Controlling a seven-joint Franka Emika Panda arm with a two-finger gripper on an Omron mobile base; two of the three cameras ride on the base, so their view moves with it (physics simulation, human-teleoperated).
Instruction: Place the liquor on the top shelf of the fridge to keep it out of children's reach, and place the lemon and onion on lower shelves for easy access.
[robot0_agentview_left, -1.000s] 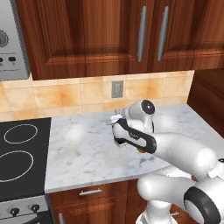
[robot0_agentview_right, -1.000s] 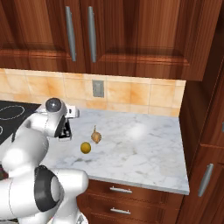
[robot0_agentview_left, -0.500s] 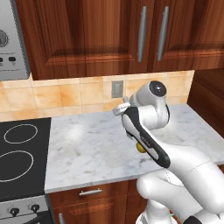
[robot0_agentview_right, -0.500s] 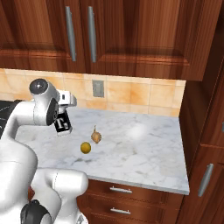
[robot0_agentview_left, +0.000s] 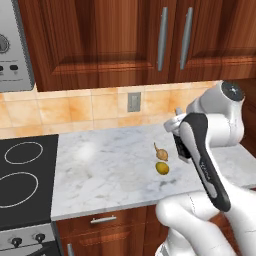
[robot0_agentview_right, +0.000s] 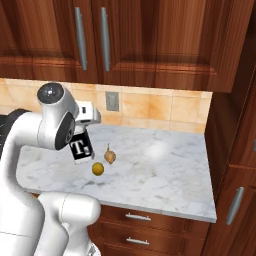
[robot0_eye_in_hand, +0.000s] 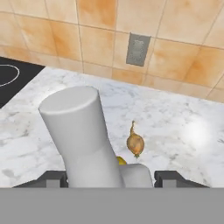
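1. Our jaws (robot0_agentview_right: 81, 145) are clamped on the liquor (robot0_agentview_right: 81, 148), lifted clear of the surface (robot0_agentview_right: 165, 175).
2. Below the jaws lie the onion (robot0_agentview_right: 110, 156) and lemon (robot0_agentview_right: 97, 169); we should carry the bottle upright, grip firm, swinging slowly toward the fridge.

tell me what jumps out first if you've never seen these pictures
The white arm's gripper holds a squarish glass bottle with a black label tilted above the marble counter. Just beyond it, a tan-brown onion and a yellow lemon sit close together on the counter, below dark wood cabinets.
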